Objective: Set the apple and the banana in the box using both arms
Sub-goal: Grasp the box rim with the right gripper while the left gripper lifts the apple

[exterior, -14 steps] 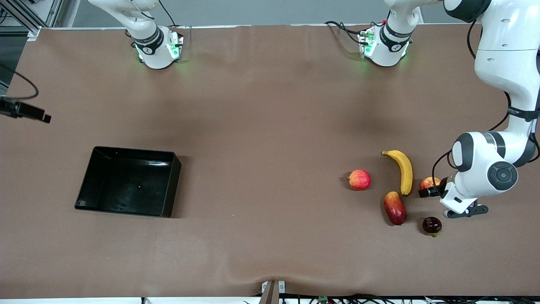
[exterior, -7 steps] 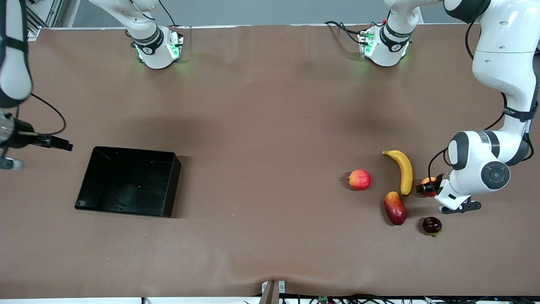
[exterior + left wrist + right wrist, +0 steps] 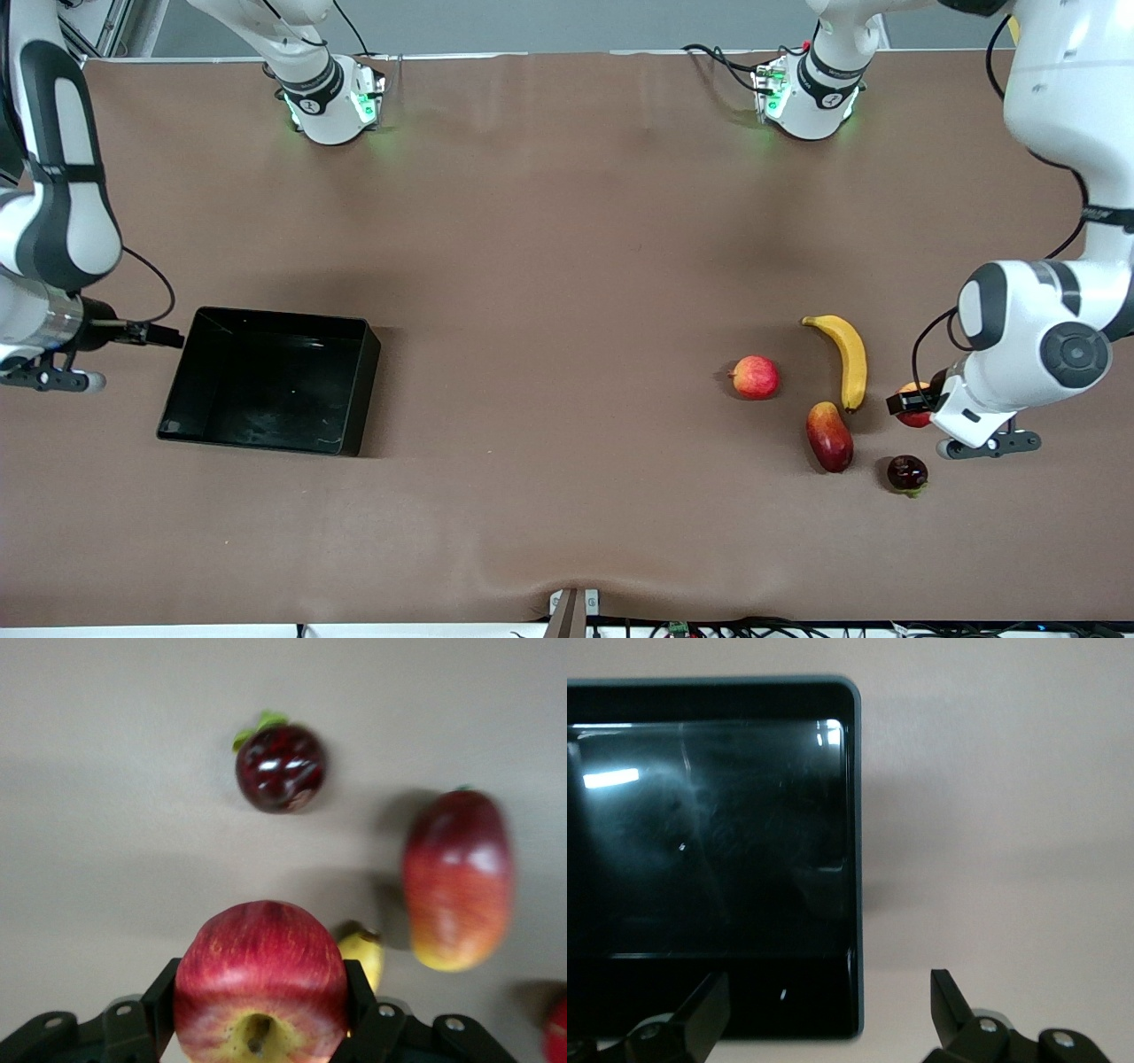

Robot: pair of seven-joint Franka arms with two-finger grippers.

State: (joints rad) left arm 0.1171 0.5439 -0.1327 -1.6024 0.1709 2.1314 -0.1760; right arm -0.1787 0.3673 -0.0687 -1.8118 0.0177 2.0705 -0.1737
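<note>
Currently the left end effector pinches the apple between its fingers, well above the tabletop beside the banana's dark tip. The banana lies at the left arm's end of the tabletop, its long axis running nearer-to-farther from the front camera. The box sits well apart, toward the right arm's end. The right end effector hovers, fingers spread and empty, at the box's edge, so the apple likely must cross the whole tabletop.

A robotics lab — two bench-mounted arms, a brown-covered table, cables along its edges.
</note>
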